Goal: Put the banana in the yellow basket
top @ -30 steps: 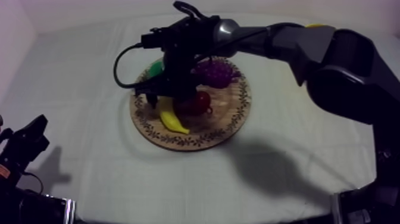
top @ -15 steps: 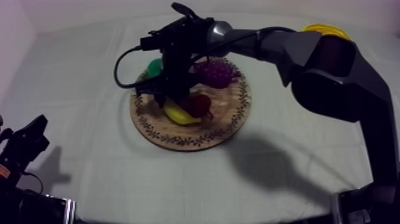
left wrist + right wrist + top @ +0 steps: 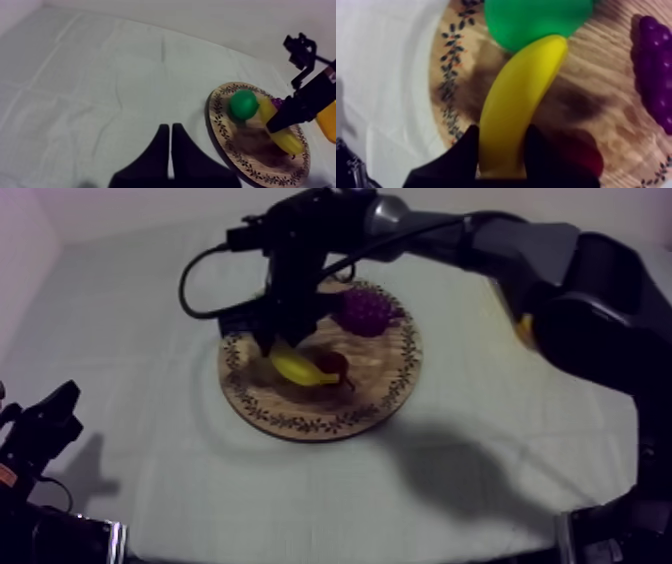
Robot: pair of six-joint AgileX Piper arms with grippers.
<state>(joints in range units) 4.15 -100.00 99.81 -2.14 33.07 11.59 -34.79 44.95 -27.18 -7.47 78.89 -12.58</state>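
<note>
Yellow banana gripped by right claw over wooden board; left claw clenched on nothing.

The banana looks smooth, perhaps plastic, the board grained wood, the cloth matt

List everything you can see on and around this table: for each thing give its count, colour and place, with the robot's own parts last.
cloth: one, grey-white, covering the table
wooden board: one, brown with a patterned rim, mid-table
banana: one, yellow, held over the wooden board
round fruit: one, green, on the wooden board by the banana's free end
grapes: one bunch, purple, on the wooden board's far side
small red fruit: one, red, on the wooden board beside the banana
basket: one, yellow, beyond the wooden board, on the robot's right
right gripper: one, black, fingers shut on the banana
left gripper: one, black, fingers together, over bare cloth
</note>
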